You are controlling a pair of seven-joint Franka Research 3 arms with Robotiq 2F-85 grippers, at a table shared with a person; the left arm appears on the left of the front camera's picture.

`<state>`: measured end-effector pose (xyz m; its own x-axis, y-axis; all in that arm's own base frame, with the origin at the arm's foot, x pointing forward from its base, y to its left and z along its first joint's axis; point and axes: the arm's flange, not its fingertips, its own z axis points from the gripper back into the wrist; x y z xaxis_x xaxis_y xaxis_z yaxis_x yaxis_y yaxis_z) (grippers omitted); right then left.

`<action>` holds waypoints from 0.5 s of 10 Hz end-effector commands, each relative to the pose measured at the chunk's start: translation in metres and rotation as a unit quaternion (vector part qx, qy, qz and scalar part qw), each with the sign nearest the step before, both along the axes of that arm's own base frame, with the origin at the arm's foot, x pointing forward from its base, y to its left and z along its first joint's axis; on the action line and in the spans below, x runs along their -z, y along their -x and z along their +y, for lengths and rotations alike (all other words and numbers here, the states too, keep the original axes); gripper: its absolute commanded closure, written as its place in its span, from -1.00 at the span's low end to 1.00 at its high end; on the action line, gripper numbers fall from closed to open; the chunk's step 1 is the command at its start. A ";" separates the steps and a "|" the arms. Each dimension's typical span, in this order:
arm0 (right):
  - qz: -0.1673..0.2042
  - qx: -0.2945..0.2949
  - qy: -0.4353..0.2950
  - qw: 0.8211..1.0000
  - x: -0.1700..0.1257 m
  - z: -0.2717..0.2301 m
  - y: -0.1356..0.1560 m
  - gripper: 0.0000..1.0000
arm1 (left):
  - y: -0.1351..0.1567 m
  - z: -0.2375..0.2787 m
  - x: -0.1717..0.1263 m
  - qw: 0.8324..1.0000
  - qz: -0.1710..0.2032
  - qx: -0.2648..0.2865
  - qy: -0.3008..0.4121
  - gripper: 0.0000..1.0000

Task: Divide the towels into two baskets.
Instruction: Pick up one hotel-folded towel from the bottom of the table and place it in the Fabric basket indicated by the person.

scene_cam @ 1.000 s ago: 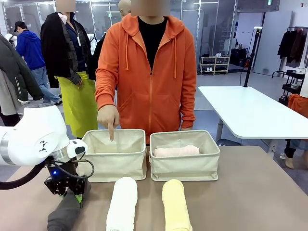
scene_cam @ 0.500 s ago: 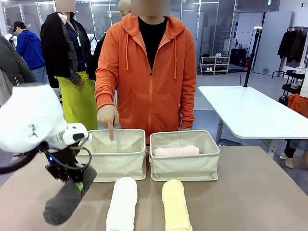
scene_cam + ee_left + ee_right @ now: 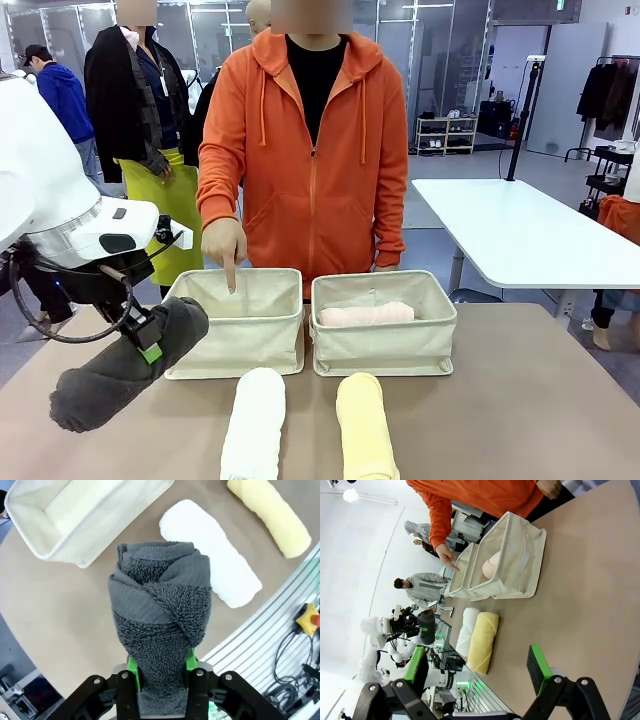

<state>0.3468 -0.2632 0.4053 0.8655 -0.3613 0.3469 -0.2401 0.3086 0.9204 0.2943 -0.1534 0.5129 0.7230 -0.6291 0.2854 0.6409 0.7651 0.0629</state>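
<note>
Dark grey towel (image 3: 125, 368): clear of the table (image 3: 520, 400), tilted, clamped between the pads of the left gripper (image 3: 150, 350), at 8 o'clock from left basket (image 3: 235, 345). Person's hand (image 3: 225, 245) points into that basket. Pink towel (image 3: 365, 314) lies in right basket (image 3: 385, 348). White towel (image 3: 253, 420) and yellow towel (image 3: 365, 425) lie on the table at 6 o'clock of the baskets. Right gripper (image 3: 476, 655): fingers wide apart.
</note>
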 end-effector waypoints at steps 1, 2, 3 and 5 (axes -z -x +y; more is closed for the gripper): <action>0.004 0.003 0.004 1.000 -0.003 0.002 0.002 -1.00 | -0.010 0.003 0.010 0.999 0.012 -0.039 -0.003 0.56; 0.004 0.003 0.004 1.000 -0.003 0.002 0.002 -1.00 | -0.010 0.003 0.010 0.999 0.012 -0.039 -0.003 0.56; 0.004 0.003 0.004 1.000 -0.003 0.002 0.002 -1.00 | -0.010 0.003 0.010 0.999 0.012 -0.039 -0.003 0.56; 0.004 0.003 0.004 1.000 -0.003 0.002 0.002 -1.00 | -0.006 -0.015 -0.013 0.996 -0.044 0.061 -0.053 0.23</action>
<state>0.3469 -0.2632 0.4053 0.8656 -0.3612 0.3469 -0.2401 0.3085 0.9204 0.3021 -0.1569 0.5053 0.7216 -0.6445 0.2527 0.6464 0.7580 0.0874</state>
